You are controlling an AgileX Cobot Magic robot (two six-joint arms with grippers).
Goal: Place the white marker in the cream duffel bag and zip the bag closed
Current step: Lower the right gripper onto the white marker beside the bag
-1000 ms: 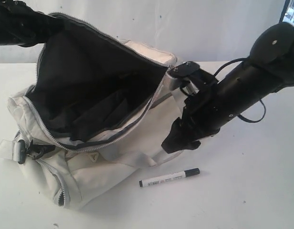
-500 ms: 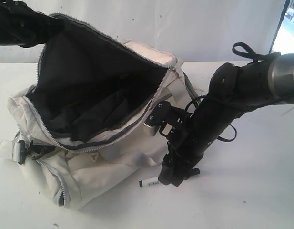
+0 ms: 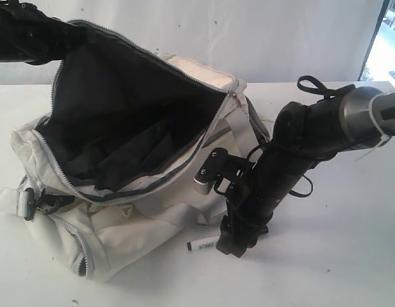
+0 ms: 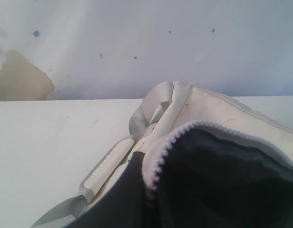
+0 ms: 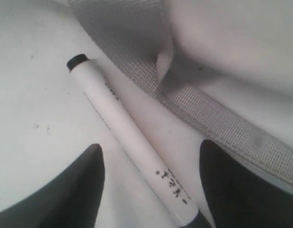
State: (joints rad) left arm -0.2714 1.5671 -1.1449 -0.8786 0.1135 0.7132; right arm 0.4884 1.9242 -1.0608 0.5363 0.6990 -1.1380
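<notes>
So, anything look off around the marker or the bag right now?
Nothing stands out. The white marker lies flat on the table by the cream duffel bag, between the open fingers of the right gripper; the bag's mouth gapes.

Looks like a robotics lab or test rig to me, not anybody's home. Black robot arms come in from both sides, the left arm [image 3: 21, 29] and the right arm [image 3: 293, 153], over a plain white worktop [image 3: 351, 256]. The right one has a bare metal section [image 3: 357, 112] and a loose black cable [image 3: 310, 83] looping off it. Behind is a flat white wall [image 3: 280, 38], pretty scruffy: small dark specks [image 4: 36, 33] and a yellowish-brown patch [image 4: 20, 78]. A duffel bag [image 3: 152, 217] and a marker [image 3: 203, 244] are laid out on the bare surface. The bright strip [image 3: 384, 54] at the far right might be a window, too washed out to tell.
</notes>
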